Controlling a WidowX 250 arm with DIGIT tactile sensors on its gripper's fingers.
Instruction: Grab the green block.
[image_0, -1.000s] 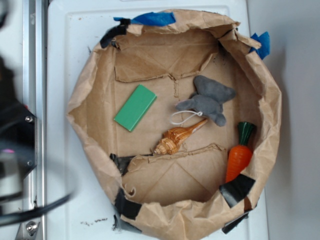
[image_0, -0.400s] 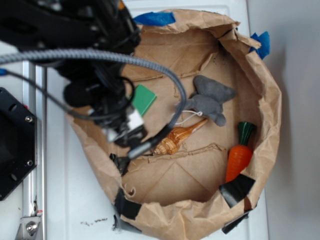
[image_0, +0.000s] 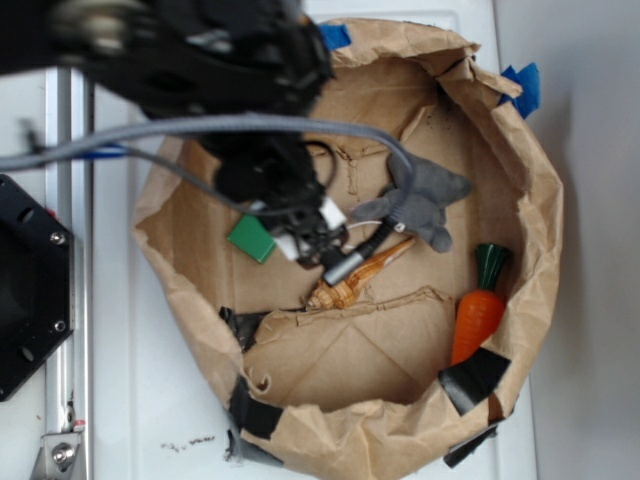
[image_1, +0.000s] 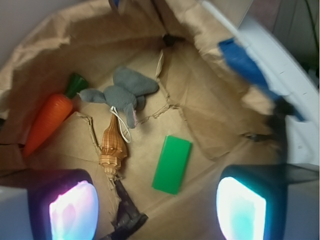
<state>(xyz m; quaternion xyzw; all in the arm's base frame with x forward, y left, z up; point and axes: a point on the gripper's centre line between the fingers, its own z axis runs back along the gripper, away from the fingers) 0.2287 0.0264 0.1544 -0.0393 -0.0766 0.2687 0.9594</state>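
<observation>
The green block (image_1: 172, 164) lies flat on the brown paper floor, a thin bright green slab. In the wrist view it sits just ahead of my gripper (image_1: 157, 210), slightly right of centre between the two glowing fingertips. The jaws stand wide apart with nothing between them, well above the block. In the exterior view my black arm (image_0: 260, 150) hangs over the bag and covers most of the green block (image_0: 250, 238); only one corner shows. The fingers themselves show at the bottom of the arm there.
A striped seashell (image_1: 112, 145) lies left of the block, with a grey plush elephant (image_1: 125, 92) and an orange carrot (image_1: 47, 120) beyond it. The crumpled paper bag wall (image_0: 540, 200) rings everything. A scrap of black tape (image_1: 127, 215) lies near the left finger.
My arm has swung in from the left and moved right over the bag. It now covers most of the green block, which lay fully visible a second ago.
</observation>
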